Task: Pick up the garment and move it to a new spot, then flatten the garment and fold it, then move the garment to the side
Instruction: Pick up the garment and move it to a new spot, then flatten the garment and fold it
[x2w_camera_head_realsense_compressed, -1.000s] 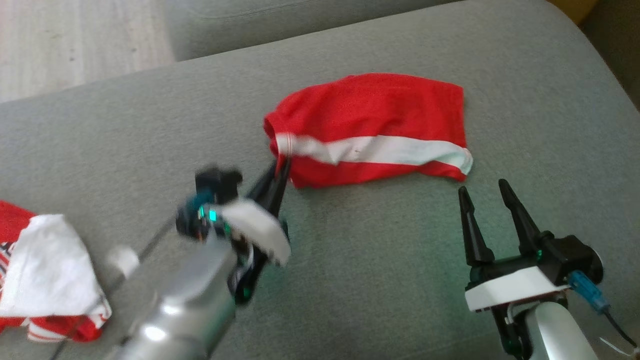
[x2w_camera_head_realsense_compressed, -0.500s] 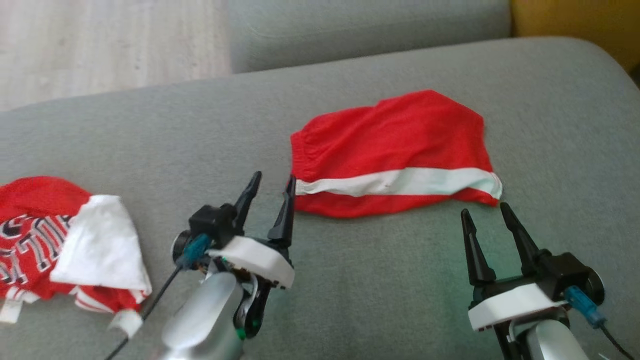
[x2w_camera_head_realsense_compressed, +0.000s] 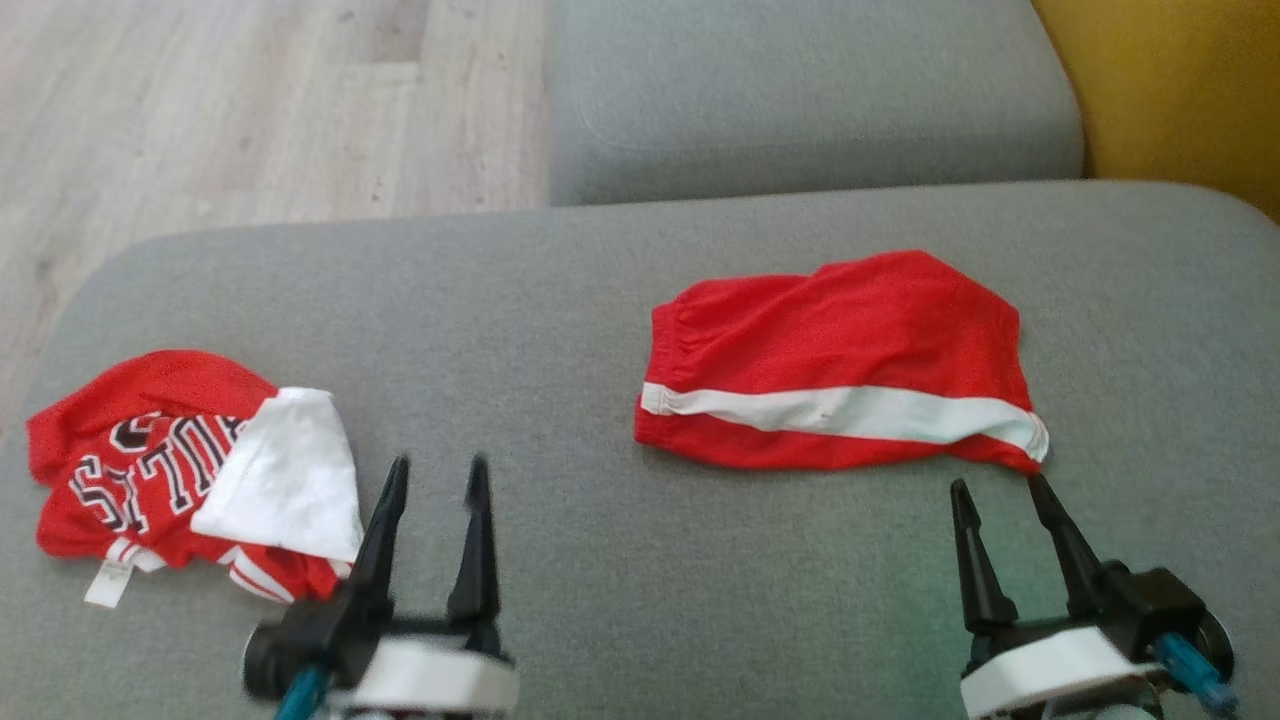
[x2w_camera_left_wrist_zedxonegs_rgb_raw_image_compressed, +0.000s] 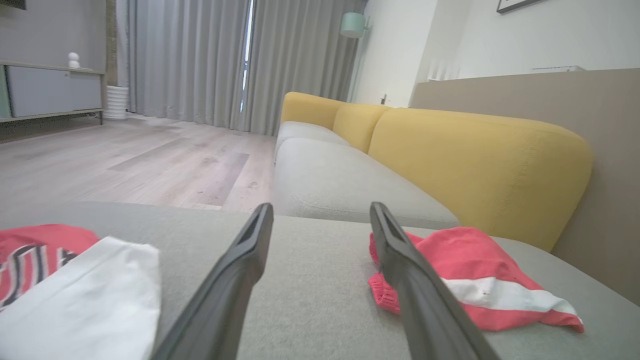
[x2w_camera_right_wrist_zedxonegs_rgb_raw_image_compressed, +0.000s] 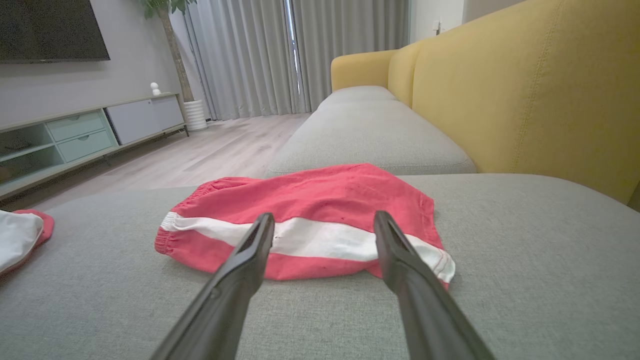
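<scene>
Two garments (x2w_camera_head_realsense_compressed: 840, 360) (x2w_camera_head_realsense_compressed: 190, 470), two pincers (x2w_camera_head_realsense_compressed: 439, 465) (x2w_camera_head_realsense_compressed: 998, 483)

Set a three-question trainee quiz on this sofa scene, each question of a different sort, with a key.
1. True or false: the left gripper is shut on the red shorts.
2. The stripe along the shorts is: A white, B blue, C black.
3. Which garment lies nearer the right gripper: the shorts or the lettered jersey?
Key: 1 false, its jaws stand open, apart from the shorts. 2 A. 3 the shorts.
</scene>
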